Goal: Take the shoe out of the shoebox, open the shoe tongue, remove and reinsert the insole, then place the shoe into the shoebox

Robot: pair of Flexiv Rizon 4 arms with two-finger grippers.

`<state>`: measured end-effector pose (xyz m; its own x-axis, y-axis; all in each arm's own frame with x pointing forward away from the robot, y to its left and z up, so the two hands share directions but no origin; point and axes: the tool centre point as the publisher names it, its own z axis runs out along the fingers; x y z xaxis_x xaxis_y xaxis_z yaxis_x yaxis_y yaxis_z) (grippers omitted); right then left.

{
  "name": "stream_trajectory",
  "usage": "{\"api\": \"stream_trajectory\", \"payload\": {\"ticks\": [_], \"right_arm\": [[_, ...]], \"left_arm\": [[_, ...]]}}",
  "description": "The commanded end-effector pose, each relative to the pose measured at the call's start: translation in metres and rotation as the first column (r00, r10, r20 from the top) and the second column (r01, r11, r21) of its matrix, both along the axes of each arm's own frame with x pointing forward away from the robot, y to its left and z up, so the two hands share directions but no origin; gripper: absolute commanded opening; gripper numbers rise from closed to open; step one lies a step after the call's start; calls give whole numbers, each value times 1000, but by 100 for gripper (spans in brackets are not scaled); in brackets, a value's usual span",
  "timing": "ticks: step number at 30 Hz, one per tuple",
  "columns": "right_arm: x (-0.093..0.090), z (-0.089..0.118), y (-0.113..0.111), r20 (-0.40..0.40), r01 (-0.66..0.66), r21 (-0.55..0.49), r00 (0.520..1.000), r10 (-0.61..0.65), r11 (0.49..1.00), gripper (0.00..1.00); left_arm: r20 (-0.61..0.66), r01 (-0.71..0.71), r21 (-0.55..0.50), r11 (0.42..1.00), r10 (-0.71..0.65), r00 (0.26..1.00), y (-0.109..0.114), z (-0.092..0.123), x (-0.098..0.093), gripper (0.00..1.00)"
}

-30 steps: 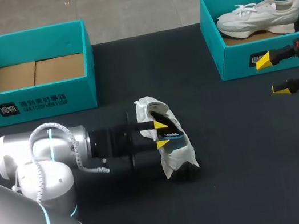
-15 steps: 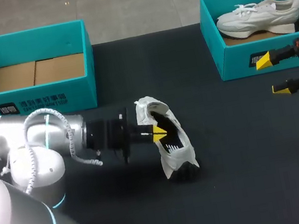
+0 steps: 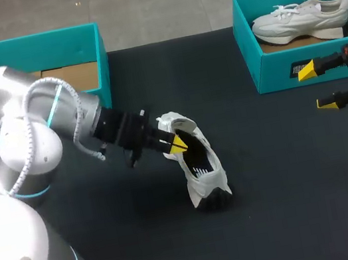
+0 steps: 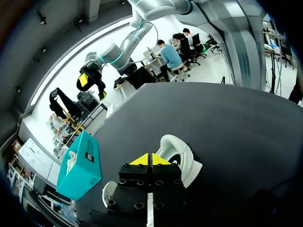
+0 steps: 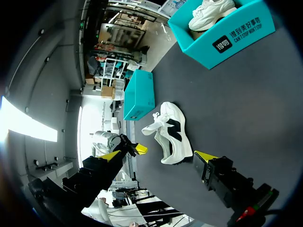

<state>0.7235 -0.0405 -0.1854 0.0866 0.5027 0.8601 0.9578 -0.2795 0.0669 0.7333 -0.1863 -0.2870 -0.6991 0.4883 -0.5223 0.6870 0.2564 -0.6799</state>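
At the upper left of the head view stands the empty shoebox (image 3: 45,51), teal, open on top, with a brown cardboard floor. The left arm (image 3: 37,120) comes in from the left edge. Its pale elbow covers part of that box's front wall and floor, and its black wrist slants down toward the middle.

The left gripper (image 3: 177,145) sits at the middle of the frame, at the upper left rim of the shoe (image 3: 206,168). In the left wrist view its yellow tips (image 4: 142,160) are pressed together with no gap, and the shoe is just ahead of and under them. Whether a thin part of the shoe is caught between them cannot be told.

The shoe is white and rests on the black table (image 3: 282,171) at the centre, well apart from both boxes. Its dark opening faces up and its dark end points toward the lower edge.

At the upper right a second shoebox (image 3: 271,69), also teal, holds a second shoe (image 3: 299,19), white, lying on its side.

At the right edge, just in front of that box's front wall, hangs the right gripper (image 3: 315,86). Its fingers are spread wide with nothing between them, and the upper yellow tip overlaps the wall.
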Motion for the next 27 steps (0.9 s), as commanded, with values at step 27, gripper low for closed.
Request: {"api": "stream_trajectory", "payload": {"ticks": [27], "right_arm": [[0, 0, 0, -2, 1, -3, 1000, -1, 1000, 100]], "left_arm": [[62, 296, 565, 770, -397, 916, 9, 1, 6, 0]]}}
